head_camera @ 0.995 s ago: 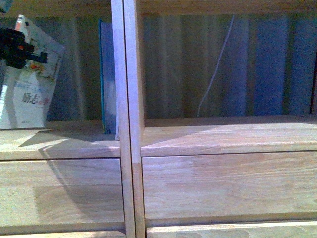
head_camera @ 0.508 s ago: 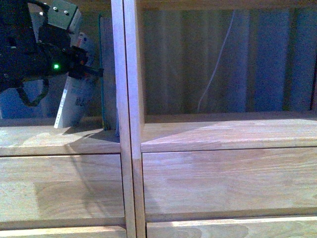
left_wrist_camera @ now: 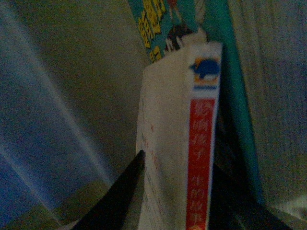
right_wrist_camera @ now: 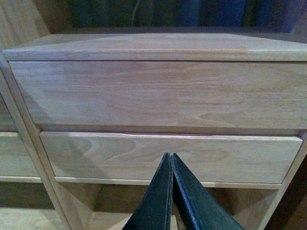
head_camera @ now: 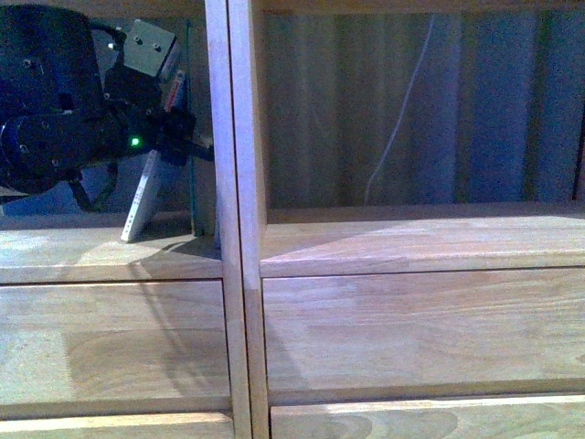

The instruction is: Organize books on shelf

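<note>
Our left gripper (left_wrist_camera: 175, 191) clamps the white paperback (head_camera: 143, 201) beside the teal-edged book (head_camera: 191, 137); our right gripper (right_wrist_camera: 171, 165) is closed, empty.

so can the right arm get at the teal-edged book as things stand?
Probably not cleanly. The teal-edged book stands against the divider in the left compartment, and the left gripper, holding the white paperback, fills that opening. The right gripper is shut, facing the drawer fronts.

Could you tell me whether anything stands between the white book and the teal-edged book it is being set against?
Nothing visible does: the left hand holds the white book tilted toward the teal-edged book, with only a dark gap between them.
</note>
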